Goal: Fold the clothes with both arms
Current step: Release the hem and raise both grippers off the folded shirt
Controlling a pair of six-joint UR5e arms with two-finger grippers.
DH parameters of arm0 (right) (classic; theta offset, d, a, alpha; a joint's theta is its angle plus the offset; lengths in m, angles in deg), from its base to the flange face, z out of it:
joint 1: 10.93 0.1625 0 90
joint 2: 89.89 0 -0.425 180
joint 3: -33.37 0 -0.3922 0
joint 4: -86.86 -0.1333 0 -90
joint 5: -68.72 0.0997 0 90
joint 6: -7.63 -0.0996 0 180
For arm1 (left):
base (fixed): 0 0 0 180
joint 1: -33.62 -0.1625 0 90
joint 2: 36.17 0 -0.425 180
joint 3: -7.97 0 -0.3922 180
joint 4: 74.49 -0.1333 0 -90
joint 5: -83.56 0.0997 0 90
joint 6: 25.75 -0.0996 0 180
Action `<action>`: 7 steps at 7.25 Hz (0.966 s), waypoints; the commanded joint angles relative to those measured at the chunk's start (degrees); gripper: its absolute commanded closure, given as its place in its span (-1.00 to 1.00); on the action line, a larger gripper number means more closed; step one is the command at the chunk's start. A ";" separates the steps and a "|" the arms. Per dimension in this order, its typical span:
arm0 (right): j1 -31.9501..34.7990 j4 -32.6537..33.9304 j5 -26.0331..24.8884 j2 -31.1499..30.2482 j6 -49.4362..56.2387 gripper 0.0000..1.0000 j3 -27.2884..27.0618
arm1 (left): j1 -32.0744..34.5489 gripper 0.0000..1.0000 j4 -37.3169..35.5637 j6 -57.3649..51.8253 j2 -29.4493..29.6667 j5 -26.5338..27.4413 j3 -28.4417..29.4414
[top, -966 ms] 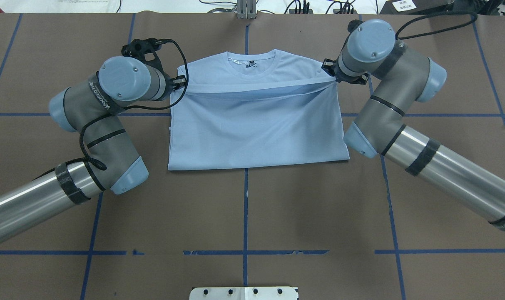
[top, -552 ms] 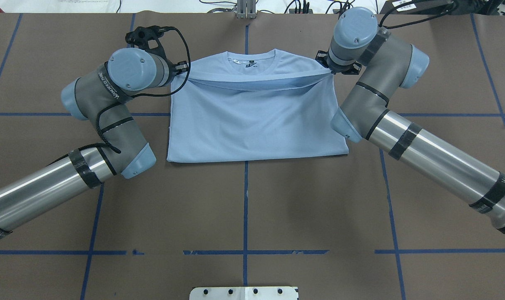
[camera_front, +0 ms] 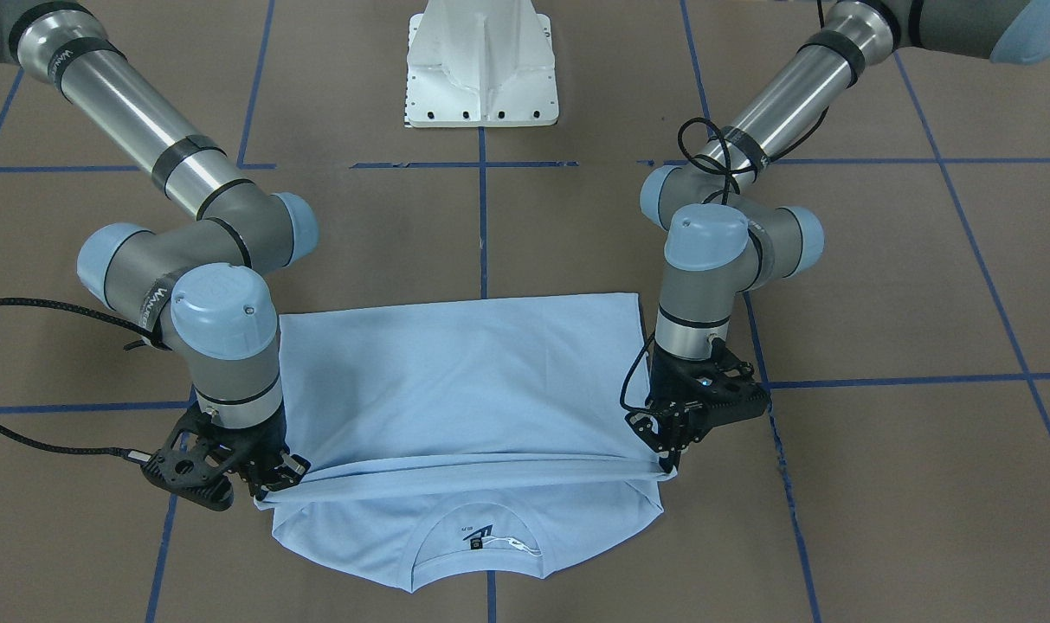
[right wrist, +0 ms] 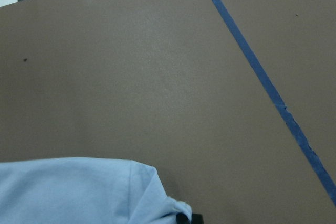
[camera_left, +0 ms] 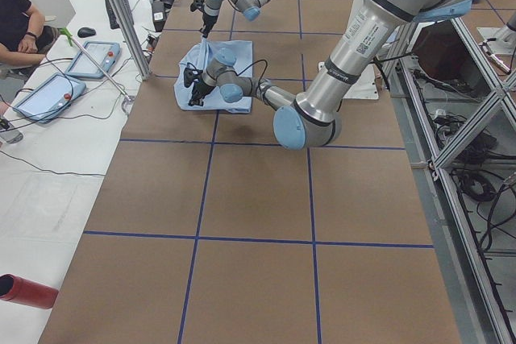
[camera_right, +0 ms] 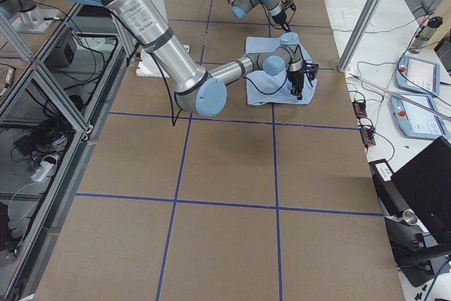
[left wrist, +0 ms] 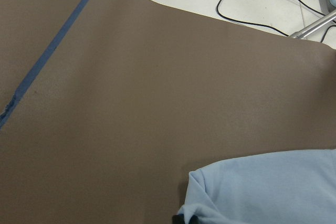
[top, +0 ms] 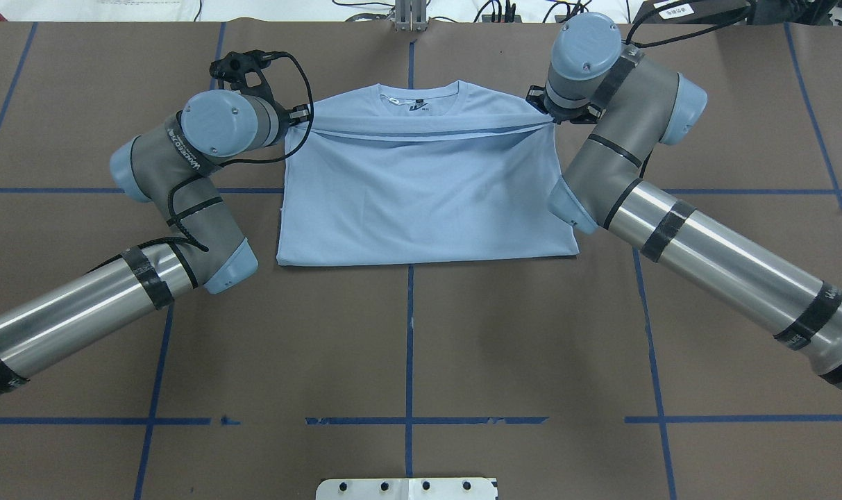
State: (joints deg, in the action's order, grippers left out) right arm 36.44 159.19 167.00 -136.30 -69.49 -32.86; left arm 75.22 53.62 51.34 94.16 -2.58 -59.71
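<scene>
Two black grippers, left gripper (camera_front: 670, 463) and right gripper (camera_front: 269, 486), pinch the hem of the pale blue cotton T-shirt (top: 421, 201), stretched taut between them near the collar, presumably so the fold lands straight on the brown table (top: 407, 347).

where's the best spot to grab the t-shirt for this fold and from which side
The two end corners of the raised edge of the T-shirt, one per gripper, each from its own outer side, where the left gripper and right gripper are clamped. That edge runs straight across, short of the collar, so corner grips should keep it taut and level.
</scene>
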 commanded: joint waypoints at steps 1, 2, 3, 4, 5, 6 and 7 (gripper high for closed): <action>-0.18 -2.28 -0.02 0.26 -0.30 0.55 0.14 | 0.06 0.51 0.74 0.08 0.02 -0.08 0.45; 0.00 -2.54 0.24 0.27 -0.57 0.40 -0.38 | 0.24 0.18 1.53 0.17 0.02 -0.34 0.45; 0.35 -3.68 1.03 -0.08 -0.92 0.30 -1.95 | 1.11 0.12 4.23 -0.01 -0.15 -0.61 0.36; 0.70 -3.86 5.56 -4.70 -3.10 0.20 -9.54 | 1.20 0.12 5.22 -0.01 -0.59 -0.78 -0.34; 0.09 -3.95 7.26 -12.92 -6.51 0.05 -19.88 | 1.47 0.12 5.14 0.08 -0.86 -1.13 -2.08; -3.13 -4.12 6.84 -19.79 -12.99 -0.12 -27.21 | 1.55 0.12 5.40 -0.01 -2.25 -3.83 -2.71; -5.08 -4.21 6.23 -22.03 -19.05 -0.16 -29.54 | 1.64 0.12 5.40 -0.01 -3.31 -4.47 -3.85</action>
State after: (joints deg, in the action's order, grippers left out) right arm 33.96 155.14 173.43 -153.16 -81.33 -56.63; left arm 76.72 58.86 51.35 92.15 -5.63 -62.27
